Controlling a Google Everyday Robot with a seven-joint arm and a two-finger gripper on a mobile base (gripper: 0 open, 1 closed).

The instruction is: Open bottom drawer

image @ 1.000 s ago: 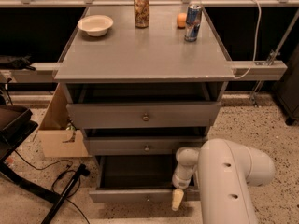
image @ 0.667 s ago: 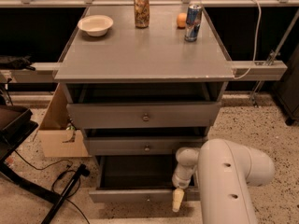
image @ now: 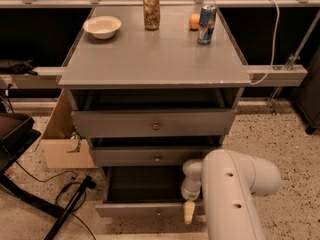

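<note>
The bottom drawer [image: 142,209], at 6 o'clock of the view, is judged already pulled open, so the gripper [image: 188,213], at 3 o'clock of its knob [image: 159,213] with grasp not discernible, need only be backed away.

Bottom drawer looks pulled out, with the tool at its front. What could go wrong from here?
1. The tool sits at the front edge of the bottom drawer, right of centre; an off-centre pull might skew or jam it.
2. The drawer is well out, with its dark interior exposed; further pulling might overrun its travel.
3. The arm's wrist joint sits just below the middle drawer; lifting away could bump it.
</note>
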